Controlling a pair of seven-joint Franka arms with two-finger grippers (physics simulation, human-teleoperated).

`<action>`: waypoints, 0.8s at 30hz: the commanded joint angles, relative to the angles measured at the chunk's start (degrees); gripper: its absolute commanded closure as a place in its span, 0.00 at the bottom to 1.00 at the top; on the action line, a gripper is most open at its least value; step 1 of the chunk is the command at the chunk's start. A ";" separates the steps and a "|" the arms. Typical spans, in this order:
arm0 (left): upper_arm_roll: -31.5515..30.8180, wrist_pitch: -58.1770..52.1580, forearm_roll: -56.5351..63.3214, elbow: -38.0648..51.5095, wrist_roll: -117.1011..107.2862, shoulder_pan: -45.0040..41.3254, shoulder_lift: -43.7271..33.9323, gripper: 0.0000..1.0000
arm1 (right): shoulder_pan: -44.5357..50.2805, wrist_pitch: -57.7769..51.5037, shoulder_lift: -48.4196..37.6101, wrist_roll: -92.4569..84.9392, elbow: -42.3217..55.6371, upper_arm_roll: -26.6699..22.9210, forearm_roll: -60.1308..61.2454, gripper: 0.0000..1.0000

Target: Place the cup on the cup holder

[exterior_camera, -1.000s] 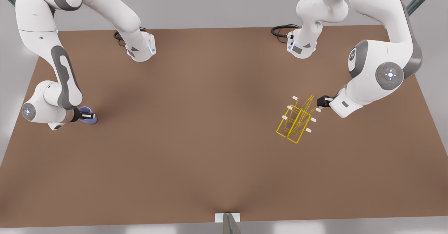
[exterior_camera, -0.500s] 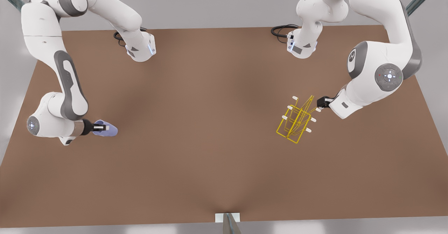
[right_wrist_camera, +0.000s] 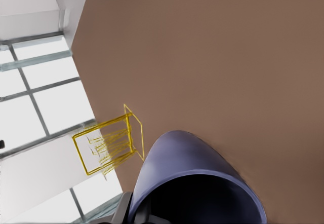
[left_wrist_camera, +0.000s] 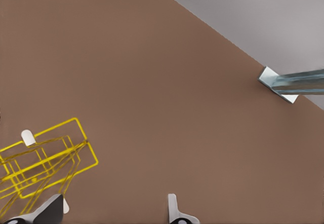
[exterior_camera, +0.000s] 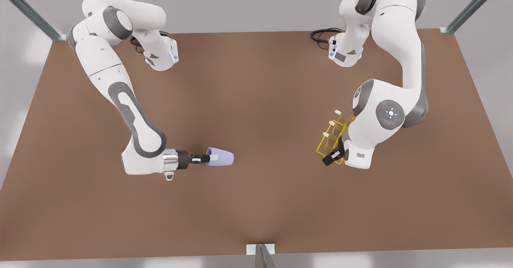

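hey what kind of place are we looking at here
Likely a simulated robot test bench: a bare brown table with metal frame struts, where the right gripper holds the cup and the left gripper is at the cup holder.

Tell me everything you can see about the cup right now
The cup is small, smooth, pale lavender-blue, tapered, without a handle. It lies sideways, held clear of the brown table, its rim gripped by the right gripper and its narrower base pointing toward the yellow cup holder, well short of it.
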 commanded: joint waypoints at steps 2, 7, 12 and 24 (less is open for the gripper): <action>0.00 2.85 1.44 0.03 -53.50 0.03 0.15 0.00 | 5.70 10.24 4.53 9.49 6.15 0.03 2.73 0.79; -0.17 2.33 1.44 0.20 -53.68 -0.32 0.33 0.00 | 17.13 19.82 14.55 15.64 18.90 -0.23 2.55 0.79; -0.35 2.68 1.53 0.03 -53.68 -1.82 0.42 0.00 | 19.42 19.38 20.18 13.27 23.21 -1.64 1.85 0.79; -0.17 16.30 5.92 1.70 -65.89 -9.47 9.21 0.00 | 18.19 17.10 19.74 13.00 22.25 -3.66 -2.63 0.00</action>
